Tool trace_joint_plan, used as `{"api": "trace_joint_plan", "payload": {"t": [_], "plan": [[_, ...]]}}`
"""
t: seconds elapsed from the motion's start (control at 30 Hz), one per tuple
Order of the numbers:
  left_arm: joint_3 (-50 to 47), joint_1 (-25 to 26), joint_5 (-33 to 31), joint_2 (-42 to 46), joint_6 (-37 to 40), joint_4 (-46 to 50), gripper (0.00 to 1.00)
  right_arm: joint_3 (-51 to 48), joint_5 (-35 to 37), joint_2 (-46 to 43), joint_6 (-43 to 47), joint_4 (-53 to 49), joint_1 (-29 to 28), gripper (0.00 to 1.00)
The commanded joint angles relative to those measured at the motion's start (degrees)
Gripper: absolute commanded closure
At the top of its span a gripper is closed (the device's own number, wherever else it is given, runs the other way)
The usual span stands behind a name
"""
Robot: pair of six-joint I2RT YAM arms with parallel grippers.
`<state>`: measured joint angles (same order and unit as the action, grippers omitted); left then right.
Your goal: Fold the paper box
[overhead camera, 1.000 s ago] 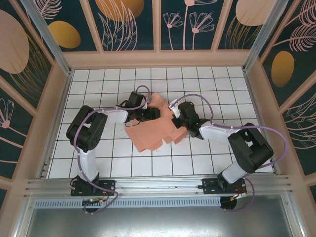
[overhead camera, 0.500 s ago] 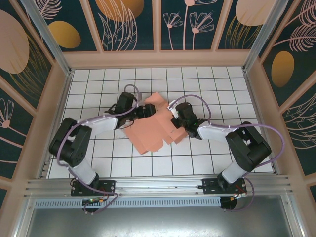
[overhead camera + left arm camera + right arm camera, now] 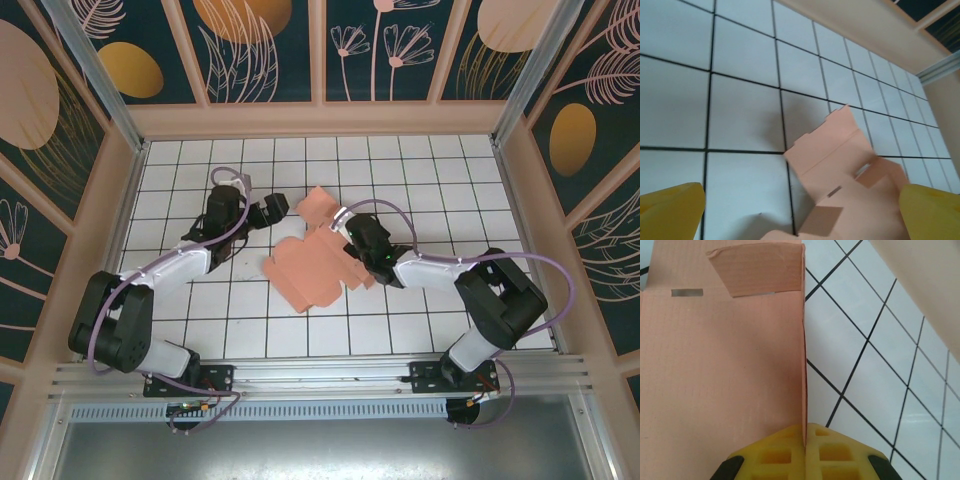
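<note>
The paper box [image 3: 310,262] is a salmon-pink die-cut sheet, partly creased, lying on the white tiled floor mid-table. My right gripper [image 3: 352,236] is shut on its right edge. In the right wrist view the yellow fingers [image 3: 785,455] pinch a raised cardboard wall edge-on at the gripper [image 3: 805,440], with the paper box [image 3: 720,365] spreading to the left. My left gripper [image 3: 274,209] stands open, to the left of the sheet and apart from it. The left wrist view has its wide-apart yellow fingertips [image 3: 670,212] either side of the gripper [image 3: 800,220], and the paper box [image 3: 840,170] lies ahead with flaps up.
The white tiled floor [image 3: 200,320] is ringed by low beige walls [image 3: 320,120]. Open tiles lie at the left, back and front of the sheet. A metal rail [image 3: 320,375] runs along the near edge by the arm bases.
My left gripper has opened, let go of the paper box and drawn back to the left. The sheet has settled flatter. My right gripper keeps its pinch and has stayed about where it was.
</note>
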<state>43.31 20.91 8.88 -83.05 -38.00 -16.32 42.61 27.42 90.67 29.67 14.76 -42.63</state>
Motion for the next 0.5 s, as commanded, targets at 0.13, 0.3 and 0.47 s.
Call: {"api": "trace_joint_plan", "payload": {"t": [0.13, 0.3, 0.47], "plan": [[-2.2, -4.7, 0.0, 0.4, -1.8, -4.3, 0.01, 0.2, 12.0, 0.3, 11.5, 9.2, -3.5, 1.00], [1.6, -6.7, 2.7, -5.3, -2.2, -1.0, 0.02, -1.1, 15.5, 0.7, 18.3, 14.5, -4.4, 1.00], [3.7, -7.2, 5.2, -9.9, -3.9, -2.8, 0.02, -1.6, 16.7, 1.4, 22.8, 17.0, -5.0, 1.00]]}}
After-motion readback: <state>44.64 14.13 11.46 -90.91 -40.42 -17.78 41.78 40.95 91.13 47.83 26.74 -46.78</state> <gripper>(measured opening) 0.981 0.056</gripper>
